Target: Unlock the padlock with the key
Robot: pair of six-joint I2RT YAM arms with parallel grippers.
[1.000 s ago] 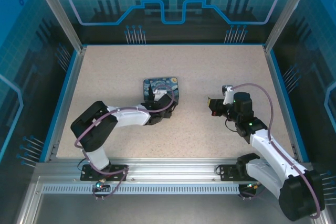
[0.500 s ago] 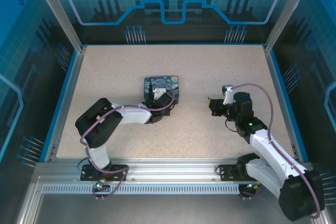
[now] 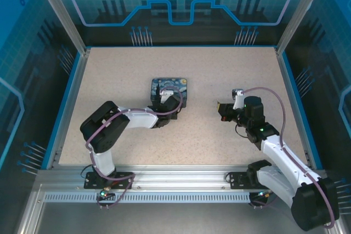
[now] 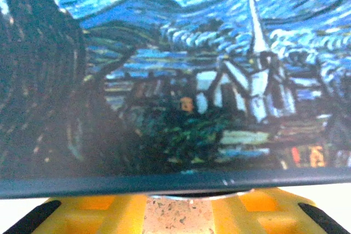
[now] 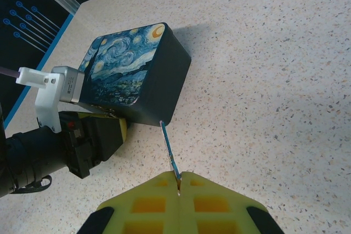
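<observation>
The key (image 5: 169, 149) is a thin bluish metal sliver, and my right gripper (image 5: 179, 182) is shut on it, its blade pointing at the painted box. That gripper (image 3: 221, 108) hovers right of centre, apart from the box. My left gripper (image 3: 160, 103) is pressed up to the near left edge of the blue-and-yellow starry-night box (image 3: 174, 89). Its yellow fingers (image 4: 93, 215) stand apart just below the box's dark rim (image 4: 164, 183), bare table showing between them. A thin silvery arc (image 4: 186, 195) peeks from under that rim. The padlock itself is hidden.
The box (image 5: 129, 69) lies flat on the speckled table (image 3: 219, 69). Blue rails (image 3: 71, 97) border the table on the left, right and back. My left gripper's black body and yellow finger (image 5: 118, 127) sit against the box's near side in the right wrist view.
My left arm has pushed slightly closer to the box and its fingers have narrowed. The right arm and the key have not moved.
</observation>
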